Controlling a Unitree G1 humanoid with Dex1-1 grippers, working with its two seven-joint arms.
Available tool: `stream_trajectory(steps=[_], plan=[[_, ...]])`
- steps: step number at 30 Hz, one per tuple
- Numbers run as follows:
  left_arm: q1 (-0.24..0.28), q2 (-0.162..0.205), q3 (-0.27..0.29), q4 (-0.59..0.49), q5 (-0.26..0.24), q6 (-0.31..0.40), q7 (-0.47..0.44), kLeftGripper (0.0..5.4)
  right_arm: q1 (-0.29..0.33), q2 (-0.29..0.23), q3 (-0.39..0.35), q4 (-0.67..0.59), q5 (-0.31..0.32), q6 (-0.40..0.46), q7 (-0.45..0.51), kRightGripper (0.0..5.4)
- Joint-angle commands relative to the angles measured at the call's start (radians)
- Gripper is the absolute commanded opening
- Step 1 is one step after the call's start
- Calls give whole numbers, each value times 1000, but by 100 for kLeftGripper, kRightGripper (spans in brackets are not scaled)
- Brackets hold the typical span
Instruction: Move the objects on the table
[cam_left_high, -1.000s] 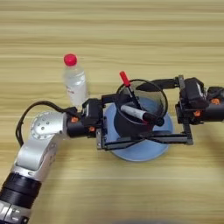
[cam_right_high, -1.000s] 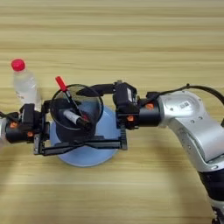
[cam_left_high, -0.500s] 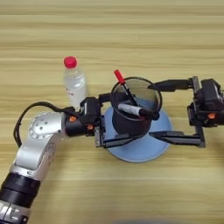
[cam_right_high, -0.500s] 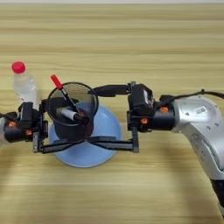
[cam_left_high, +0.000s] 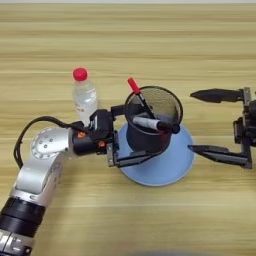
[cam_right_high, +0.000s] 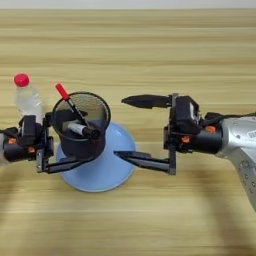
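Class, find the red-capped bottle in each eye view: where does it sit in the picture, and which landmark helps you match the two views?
Left eye view: the bottle stands left of centre.
Right eye view: the bottle stands near the left edge.
Shared landmark: the black mesh pen cup, just right of it in both.

No readable text anywhere on the table.

The clear bottle with the red cap, at about nine o'clock from the pen cup, carries no legible label. The marker lying across the cup shows no print that can be made out, and neither does the red-capped pen. The blue plate under the cup is plain. The orange spots on the wrist housings of the left gripper and the right gripper are marks only, not letters or numbers.
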Motion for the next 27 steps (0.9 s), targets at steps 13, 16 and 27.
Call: stream_trajectory(steps=[13,16,27], plan=[[8,3,9,-7,10,-11,19,463,-25,143,-25,369,-229,-191,-288,540],[9,4,9,-7,10,-12,20,463,-43,152,-26,425,-250,-202,-312,540],[9,4,11,-5,10,-16,21,463,-112,184,-27,610,-339,-242,-432,540]])
